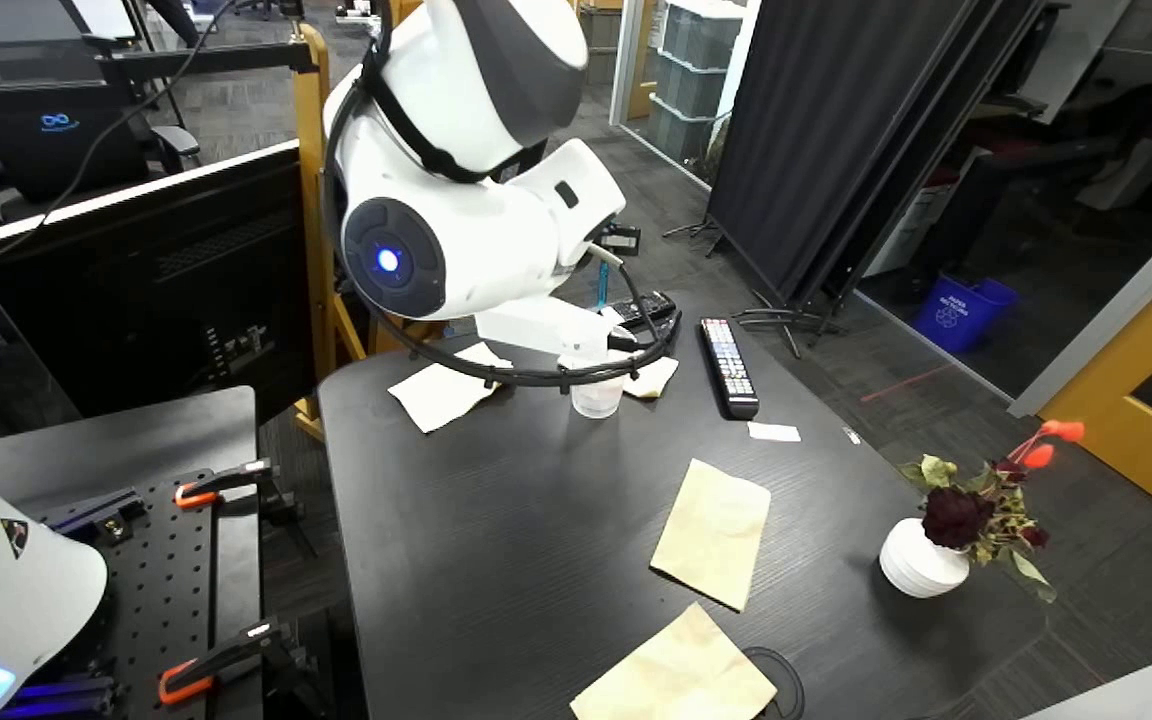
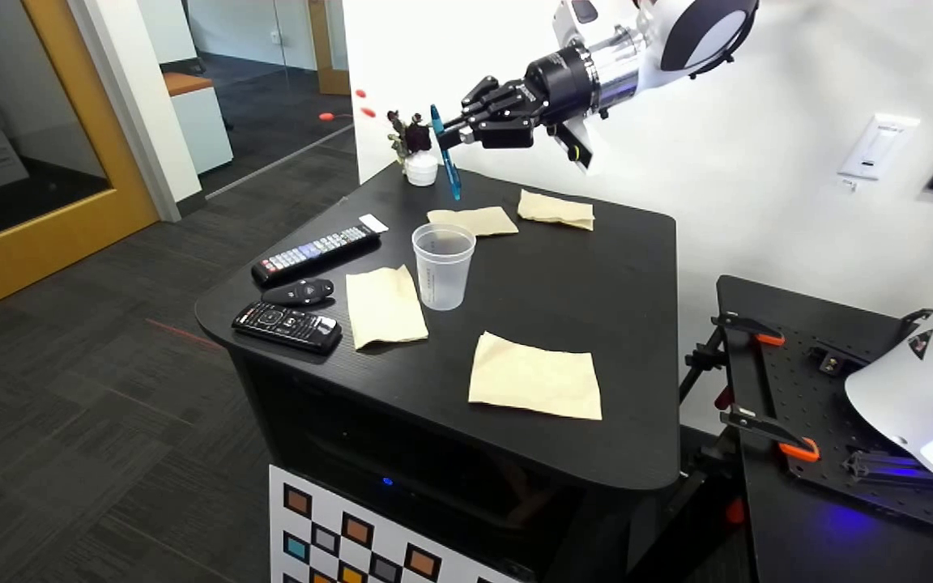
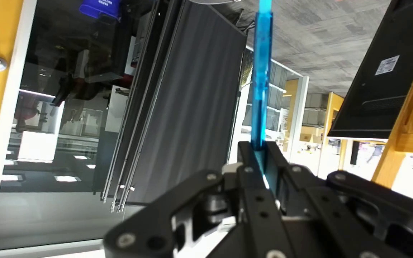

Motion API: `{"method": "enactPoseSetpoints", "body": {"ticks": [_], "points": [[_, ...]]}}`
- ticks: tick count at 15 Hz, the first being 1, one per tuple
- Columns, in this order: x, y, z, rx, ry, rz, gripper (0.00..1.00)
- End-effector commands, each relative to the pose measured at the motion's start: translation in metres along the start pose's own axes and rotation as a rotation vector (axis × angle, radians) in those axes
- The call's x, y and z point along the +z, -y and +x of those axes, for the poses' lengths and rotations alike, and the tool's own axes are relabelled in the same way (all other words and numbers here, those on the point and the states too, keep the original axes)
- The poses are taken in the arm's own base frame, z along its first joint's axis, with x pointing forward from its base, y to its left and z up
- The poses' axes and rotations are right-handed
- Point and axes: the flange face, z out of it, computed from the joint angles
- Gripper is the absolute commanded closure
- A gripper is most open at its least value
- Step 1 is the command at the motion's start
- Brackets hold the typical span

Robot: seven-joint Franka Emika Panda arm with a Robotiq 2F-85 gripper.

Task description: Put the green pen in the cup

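The pen (image 2: 450, 174) is slim and teal-blue. My gripper (image 2: 445, 134) is shut on it and holds it in the air, near upright with a slight tilt. The pen also shows in an exterior view (image 1: 603, 283) and in the wrist view (image 3: 261, 71), between the fingertips (image 3: 258, 147). The cup (image 2: 443, 275) is translucent and stands upright on the dark table. It also shows in an exterior view (image 1: 596, 400), where the arm and its cable partly cover it. In both exterior views the pen's lower end appears higher than the cup's rim, apart from it.
A long black remote (image 2: 317, 253), a small black remote (image 2: 298, 292) and another remote (image 2: 287, 325) lie near the table edge. Several folded tan paper sheets (image 2: 535, 376) lie around the cup. A white pot with flowers (image 1: 924, 558) stands at the table's far end.
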Motion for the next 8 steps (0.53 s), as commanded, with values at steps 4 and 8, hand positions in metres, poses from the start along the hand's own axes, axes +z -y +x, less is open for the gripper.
{"method": "enactPoseSetpoints", "body": {"ticks": [4,8], "points": [[0.013,-0.007,-0.014,0.024,0.000,0.010,0.97],[0.021,0.000,-0.029,0.043,0.020,0.028,0.97]]}}
